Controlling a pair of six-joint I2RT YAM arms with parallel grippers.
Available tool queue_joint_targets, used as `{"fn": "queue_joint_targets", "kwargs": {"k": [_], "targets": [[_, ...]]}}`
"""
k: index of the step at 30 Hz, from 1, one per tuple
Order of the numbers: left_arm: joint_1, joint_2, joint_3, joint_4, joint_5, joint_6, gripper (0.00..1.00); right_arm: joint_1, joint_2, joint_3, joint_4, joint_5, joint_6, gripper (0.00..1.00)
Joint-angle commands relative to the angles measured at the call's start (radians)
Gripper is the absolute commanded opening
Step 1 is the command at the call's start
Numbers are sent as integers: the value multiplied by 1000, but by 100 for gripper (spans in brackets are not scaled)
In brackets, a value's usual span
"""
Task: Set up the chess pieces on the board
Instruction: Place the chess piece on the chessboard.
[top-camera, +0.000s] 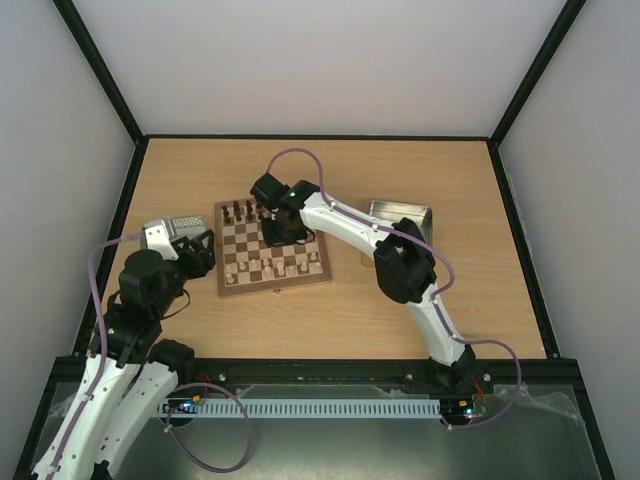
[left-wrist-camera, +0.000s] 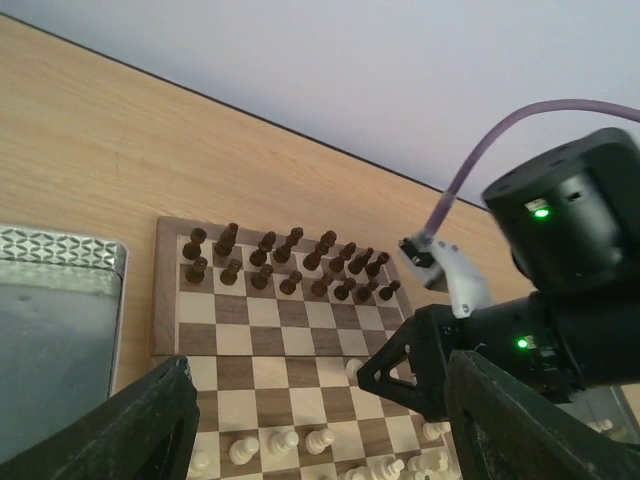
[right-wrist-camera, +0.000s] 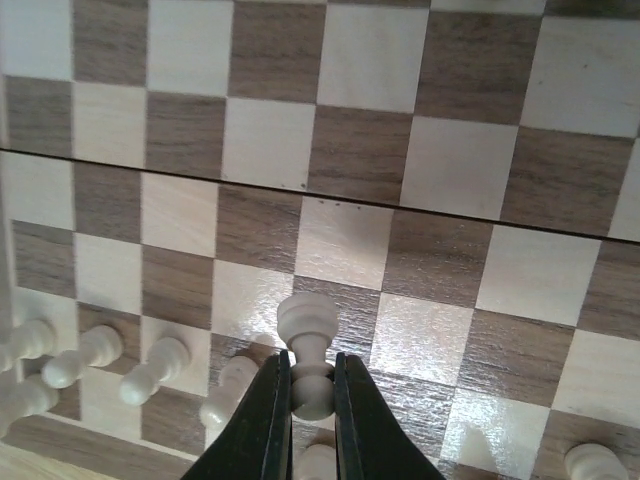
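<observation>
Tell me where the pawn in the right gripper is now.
In the right wrist view the pawn is bottom centre, pinched by the right gripper over the board, just right of a row of cream pawns.

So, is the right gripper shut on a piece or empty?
Shut on a piece. In its wrist view the right gripper clamps a pale pawn below its head, over the board. Lifted or resting: cannot tell.

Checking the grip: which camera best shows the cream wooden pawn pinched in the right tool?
Right wrist: the cream wooden pawn sits close-up, the right tool shut around it. Left wrist shows only a pale speck; top external hides it under the right arm.
</observation>
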Motion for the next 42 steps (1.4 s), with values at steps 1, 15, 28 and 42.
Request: {"fn": "queue_joint_targets", "kwargs": {"k": [1, 15, 28, 42], "targets": [[5, -27, 8, 2, 2, 72, 70, -3, 61, 107, -187, 8, -41, 6], [4, -73, 2, 7, -17, 71, 70, 1, 110, 136, -278, -49, -80, 12], [4, -63, 0, 9, -17, 63, 70, 1, 127, 156, -250, -13, -74, 21], [5, -57, -2, 10, -14, 62, 70, 6, 127, 153, -222, -73, -83, 4]]}}
